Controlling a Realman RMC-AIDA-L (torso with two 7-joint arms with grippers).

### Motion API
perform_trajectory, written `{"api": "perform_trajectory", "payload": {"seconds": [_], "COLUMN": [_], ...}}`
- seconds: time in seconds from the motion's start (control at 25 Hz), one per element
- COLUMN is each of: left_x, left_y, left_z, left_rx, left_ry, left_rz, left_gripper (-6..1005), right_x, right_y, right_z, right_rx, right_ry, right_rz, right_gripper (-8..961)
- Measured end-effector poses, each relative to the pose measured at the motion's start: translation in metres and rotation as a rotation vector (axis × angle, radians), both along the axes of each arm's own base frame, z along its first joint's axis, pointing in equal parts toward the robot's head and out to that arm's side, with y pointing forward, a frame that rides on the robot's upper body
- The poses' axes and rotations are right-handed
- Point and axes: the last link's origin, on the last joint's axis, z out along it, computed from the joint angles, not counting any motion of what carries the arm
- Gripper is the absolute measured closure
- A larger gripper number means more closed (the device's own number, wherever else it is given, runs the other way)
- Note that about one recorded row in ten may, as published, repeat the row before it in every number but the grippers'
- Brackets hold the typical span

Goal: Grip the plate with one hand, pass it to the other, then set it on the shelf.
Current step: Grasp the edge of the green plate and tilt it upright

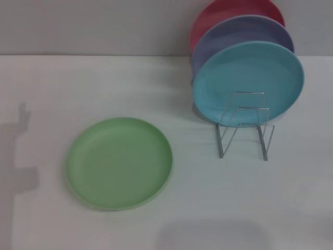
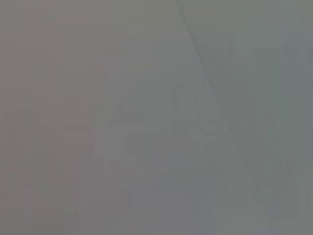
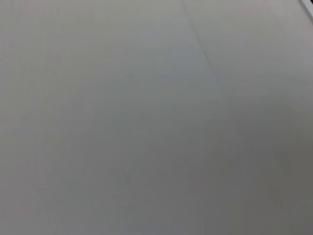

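Nearest to me in the head view lies the light green plate [image 1: 119,163], flat and face up on the white surface [image 1: 47,88], left of centre and with nothing touching it. Farther back and to the right stands the wire plate rack [image 1: 244,125], a thin silver frame of upright bent loops. Its two front loops stand bare, and the green plate is well apart from it. Behind those loops a turquoise-blue plate [image 1: 248,82] stands on edge in the rack, facing me. A lilac plate [image 1: 244,32] stands just behind it, mostly covered, so I see only its upper part. Behind that one a red plate [image 1: 229,11] shows as a crescent along the top, close to the grey wall [image 1: 93,26] that meets the far edge of the surface. I see neither arm in the head view, only soft shadows on the surface at the left edge and along the near edge. Both wrist views give me nothing but a plain grey field with a faint slanting line, and neither shows its own jaws, so I cannot tell whether the left or the right jaws are wide, narrow or holding anything. Nothing I can see grips the green plate.
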Motion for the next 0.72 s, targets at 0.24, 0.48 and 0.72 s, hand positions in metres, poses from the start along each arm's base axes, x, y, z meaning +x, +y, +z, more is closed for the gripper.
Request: {"api": "perform_trajectory", "payload": {"seconds": [0.24,0.48,0.72], "left_x": [0.001,0.015,0.053], "left_y": [0.014,0.038,0.053], "left_z": [-0.005,-0.006,-0.005], "left_rx": [-0.032,-0.060,-0.232], "left_ry": [0.016,-0.002,-0.163], "left_rz": [0.069,0.190,0.166], "left_gripper": [135,136,136], "right_x": [0.000,0.000,0.001], "right_y": [0.001,0.000,-0.001], "right_z": [0.001,0.002,0.002], "right_rx": [0.004,0.006,0.013], "right_ry": [-0.003,-0.004,-0.001], "right_rz": [0.001,-0.002,-0.007], "right_gripper": [316,315,315]}}
